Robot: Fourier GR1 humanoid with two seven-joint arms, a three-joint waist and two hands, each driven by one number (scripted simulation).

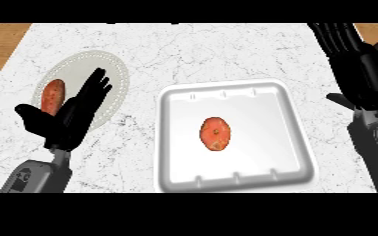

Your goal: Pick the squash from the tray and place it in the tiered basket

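White marbled counter (221, 50), with a brown wood strip (13, 35) showing at the far left corner and again at the far right. A white tray (168, 145) sits centre-right, and the squash (215, 133) lies alone near its middle, touching no wall and nothing else. It is a small orange-brown oval, lying flat.

Handling, judged: looks light, stiff and smooth-skinned, not fragile. The rounded shape may roll or slide on the slick tray floor. Best hold is probably across the short width, fingers on one long side and thumb on the other, coming from above. The tray walls are low and well apart from it, so there is room to approach.

Left hand (70, 117): fingers straight and together, thumb out, holding nothing, over the near edge of a round plate (111, 67) at the left. Right hand (354, 75): resting at the right edge, fingers up and relaxed, nothing in it, well apart from the tray.

Hidden or unclear:
- No tiered basket anywhere in view, so the drop-off spot is unknown.
- A second orange-brown vegetable (53, 95) lies on the plate, partly covered by the left hand; kind unclear.
- The right hand is cut off by the view's edge.
- Both forearms are cut off at the bottom.
- The dark spot on the squash is too small to make out.
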